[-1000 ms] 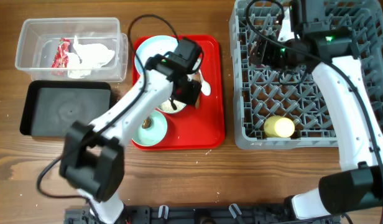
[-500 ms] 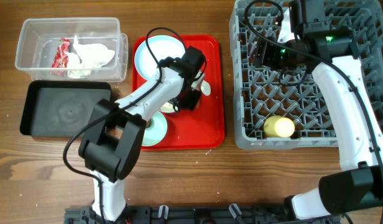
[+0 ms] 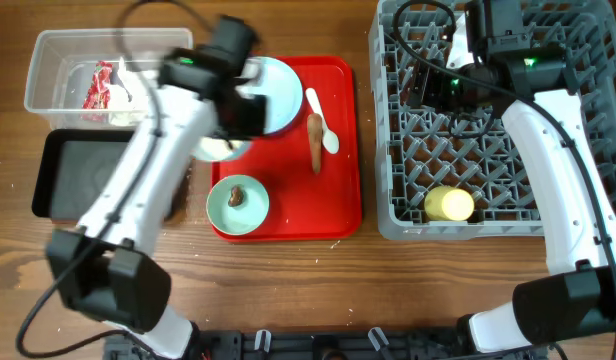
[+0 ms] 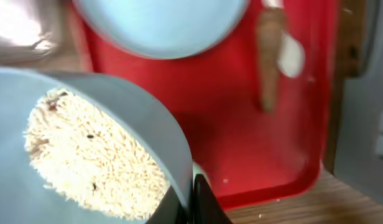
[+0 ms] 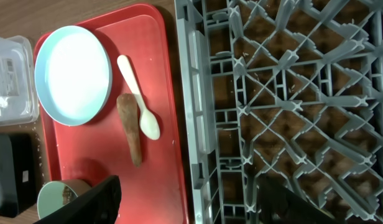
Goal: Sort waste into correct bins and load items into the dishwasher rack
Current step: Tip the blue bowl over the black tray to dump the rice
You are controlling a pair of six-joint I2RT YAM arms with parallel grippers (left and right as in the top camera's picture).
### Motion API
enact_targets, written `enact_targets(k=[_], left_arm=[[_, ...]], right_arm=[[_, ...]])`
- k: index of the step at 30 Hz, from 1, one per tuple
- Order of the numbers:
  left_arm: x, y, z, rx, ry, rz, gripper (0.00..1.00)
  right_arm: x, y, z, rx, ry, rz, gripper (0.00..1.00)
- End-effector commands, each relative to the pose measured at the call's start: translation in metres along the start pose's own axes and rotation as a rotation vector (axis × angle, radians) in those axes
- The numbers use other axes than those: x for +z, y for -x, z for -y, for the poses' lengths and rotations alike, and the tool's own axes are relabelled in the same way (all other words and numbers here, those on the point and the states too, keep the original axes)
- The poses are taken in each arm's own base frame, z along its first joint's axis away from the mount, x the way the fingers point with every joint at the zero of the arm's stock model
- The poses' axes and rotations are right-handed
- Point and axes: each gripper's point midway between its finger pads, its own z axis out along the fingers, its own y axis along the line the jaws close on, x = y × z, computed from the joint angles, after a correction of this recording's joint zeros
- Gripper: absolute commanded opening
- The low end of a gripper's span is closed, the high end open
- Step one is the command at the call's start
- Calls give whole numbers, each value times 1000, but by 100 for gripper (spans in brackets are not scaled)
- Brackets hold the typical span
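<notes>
The left arm has swung away from the middle of the red tray toward its upper-left corner. The left gripper has taken the bowl of rice with it, pinched at the rim; the bowl now sits over the tray's left edge instead of its centre. That uncovers the brown food stick and the white plastic spoon. The bowl with the brown lump now shows whole, while the pale blue plate is partly hidden.

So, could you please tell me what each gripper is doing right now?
Left gripper: closed on a bowl of rice.
Right gripper: open, holding nothing.
</notes>
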Motion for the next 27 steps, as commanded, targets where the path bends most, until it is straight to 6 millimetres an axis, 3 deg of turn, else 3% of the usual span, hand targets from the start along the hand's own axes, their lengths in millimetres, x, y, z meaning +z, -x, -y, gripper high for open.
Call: enact_targets(k=[1,5,6,11,15,17,21,24,27], left_arm=[[-17,4,-66,-159,-125,2,4],[-25,-3,-141,-294,-331,70,4],[-24,-5,-168,-368,-404,120,4],[-5,-21,-246,-624,-678,258,4],[-5,-20,-272,-759,-886,355,4],[-10,-18,-276,-777,-938,388,4],[-45,-9,-284,-824,-1115,525,4],[-71,-13,-293,-919,-1247,587,4],[-77,-19,-297,-981,-1275,580,4]], right_arm=[[-1,1,0,-22,-6,8,72],[-1,0,0,-19,-7,6,72],[-1,1,0,-20,-5,9,72],[-1,1,0,-19,-5,10,72],[-1,6,-1,-23,1,28,72],[-1,5,-1,-23,0,26,72],[-1,5,-1,-22,-1,25,72],[-1,5,-1,-23,0,26,72],[-1,5,-1,-22,0,26,72]])
